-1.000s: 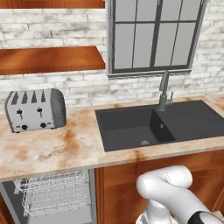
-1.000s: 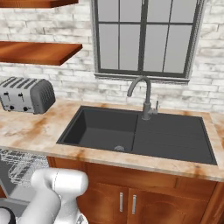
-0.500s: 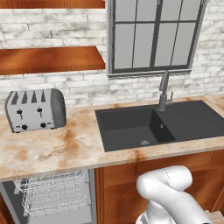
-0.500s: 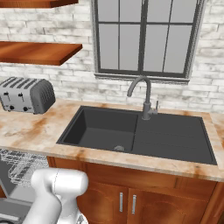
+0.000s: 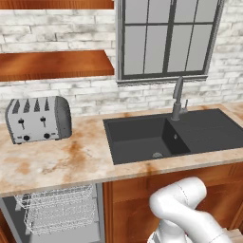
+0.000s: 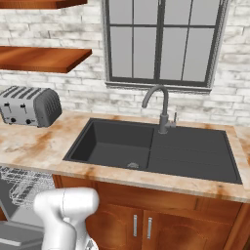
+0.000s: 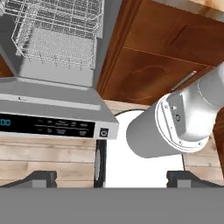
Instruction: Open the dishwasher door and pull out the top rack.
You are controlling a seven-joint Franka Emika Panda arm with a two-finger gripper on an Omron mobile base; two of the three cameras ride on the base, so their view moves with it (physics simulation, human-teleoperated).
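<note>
Tool: your tool point(image 7: 111, 177) hangs low with its jaws spread wide, grasping nothing
Door: the dishwasher door point(image 7: 52, 111) lies folded down just beyond the tips; black control strip nearest you
Rack: the top rack point(image 7: 54, 35) sits past the door; nothing has shifted in the last second, so you still have to judge whether it is out far enough
Views: the hand view gives you the door; the base views give you the rack under the worktop point(image 5: 57, 163), with toaster point(image 5: 38, 118) and sink point(image 5: 142, 137) beyond

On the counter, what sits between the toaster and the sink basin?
Nothing: in the left base view, bare marbled countertop lies between the toaster and the sink.
</note>
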